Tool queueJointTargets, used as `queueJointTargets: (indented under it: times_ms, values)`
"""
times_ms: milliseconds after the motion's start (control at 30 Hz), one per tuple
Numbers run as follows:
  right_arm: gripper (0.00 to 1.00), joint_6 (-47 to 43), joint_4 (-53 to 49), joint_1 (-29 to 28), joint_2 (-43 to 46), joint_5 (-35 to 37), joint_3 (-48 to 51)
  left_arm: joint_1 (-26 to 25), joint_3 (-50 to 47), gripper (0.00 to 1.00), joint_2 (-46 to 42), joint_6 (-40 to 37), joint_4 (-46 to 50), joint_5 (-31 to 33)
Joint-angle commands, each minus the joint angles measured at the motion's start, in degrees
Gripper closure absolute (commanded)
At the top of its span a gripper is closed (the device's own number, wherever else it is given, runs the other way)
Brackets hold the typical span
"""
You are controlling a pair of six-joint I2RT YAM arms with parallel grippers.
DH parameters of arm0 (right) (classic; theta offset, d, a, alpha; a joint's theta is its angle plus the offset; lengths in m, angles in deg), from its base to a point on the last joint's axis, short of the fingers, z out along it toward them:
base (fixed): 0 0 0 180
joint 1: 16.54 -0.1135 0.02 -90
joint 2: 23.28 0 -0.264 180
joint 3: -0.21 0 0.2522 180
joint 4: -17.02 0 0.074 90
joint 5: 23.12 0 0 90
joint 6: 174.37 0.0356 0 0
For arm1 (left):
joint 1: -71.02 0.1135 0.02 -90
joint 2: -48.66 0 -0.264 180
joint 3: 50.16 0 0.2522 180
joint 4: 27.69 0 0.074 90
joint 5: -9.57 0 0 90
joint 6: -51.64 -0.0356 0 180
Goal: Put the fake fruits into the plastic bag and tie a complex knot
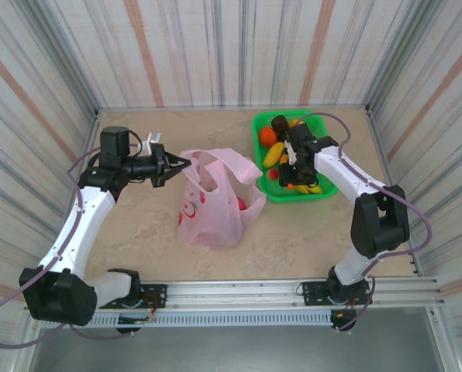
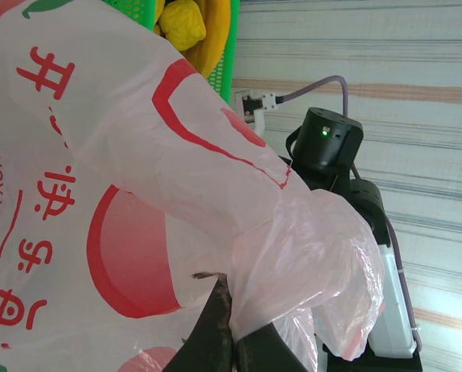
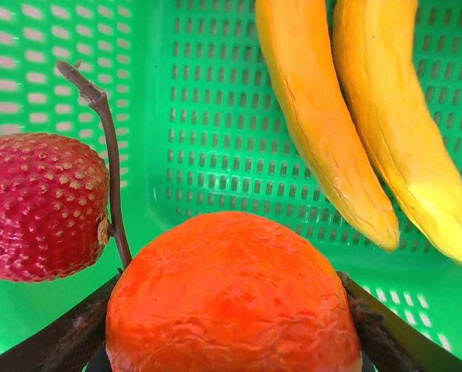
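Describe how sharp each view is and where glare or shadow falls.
Top external: even soft light, all sharp, hardly any shadow around the plastic bag. Left wrist: the bag's red print is crisp. Right wrist: the orange fruit is sharp, the bananas carry mild sheen, the green tray blurs toward top left.

— What can't you make out on the right?
— My right fingers (image 3: pixel 374 333) clamp an orange (image 3: pixel 231 298); its underside runs off the bottom edge. The bananas (image 3: pixel 324 139) are cropped at top and right, the strawberry (image 3: pixel 37 205) at left.
— And the left?
— The bag (image 2: pixel 138 155) hides most of the tray (image 2: pixel 232 46). My left fingers (image 2: pixel 215 333), nipping its film, are cut off below. From above, a red shape (image 1: pixel 241 204) shows through the bag; I can't tell what it is.
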Motion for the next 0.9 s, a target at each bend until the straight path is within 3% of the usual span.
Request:
queueJointTargets:
  times_ms: [0, 567, 867]
  values:
    - [0.45, 0.9, -2.4, -0.5, 4.3, -0.4, -0.5, 0.5, 1.0, 1.00, -0.7, -1.3, -0.1, -0.6]
    - [0.45, 0.8, -3.3, -0.2, 22.6, -5.8, 5.3, 0.5, 0.9, 1.00, 0.0, -1.4, -0.9, -1.0]
    - [0.45, 1.4, -3.8, 2.5, 23.6, -4.5, 7.2, 0.5, 0.8, 1.00, -0.1, -1.3, -0.9, -0.9]
